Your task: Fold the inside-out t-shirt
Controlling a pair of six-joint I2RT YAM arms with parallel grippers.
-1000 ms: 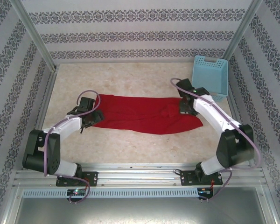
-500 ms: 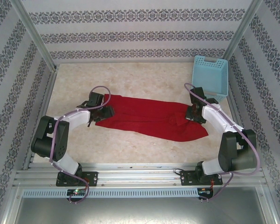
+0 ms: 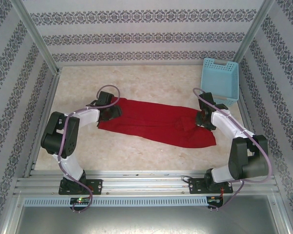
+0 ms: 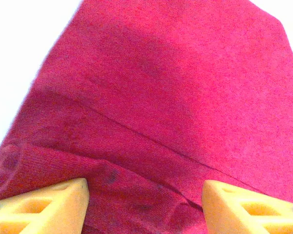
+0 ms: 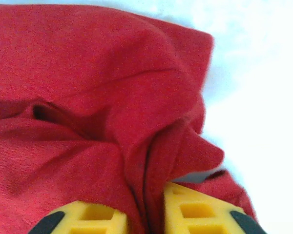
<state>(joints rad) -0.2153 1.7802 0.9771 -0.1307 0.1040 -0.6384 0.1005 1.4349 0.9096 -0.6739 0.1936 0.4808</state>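
Observation:
The inside-out t-shirt [image 3: 156,122] lies as a long red band across the middle of the table, bunched at its right end. My left gripper [image 3: 112,113] rests at the shirt's left end. In the left wrist view it [image 4: 145,200] is open, with its yellow fingers [image 4: 53,207] spread wide over flat cloth [image 4: 161,97] and a seam running between them. My right gripper [image 3: 201,119] sits on the bunched right end. In the right wrist view its jaws [image 5: 145,209] stand slightly apart, and a raised ridge of the red cloth [image 5: 88,73] fills the narrow gap.
A light blue plastic basket [image 3: 219,78] stands at the back right corner, just behind the right arm. Patterned walls close in the table [image 3: 136,80] on three sides. Bare tabletop lies behind and in front of the shirt.
The left arm swung in onto the shirt's left end. The right gripper drew the right end a little right, then its jaws parted slightly from fully shut.

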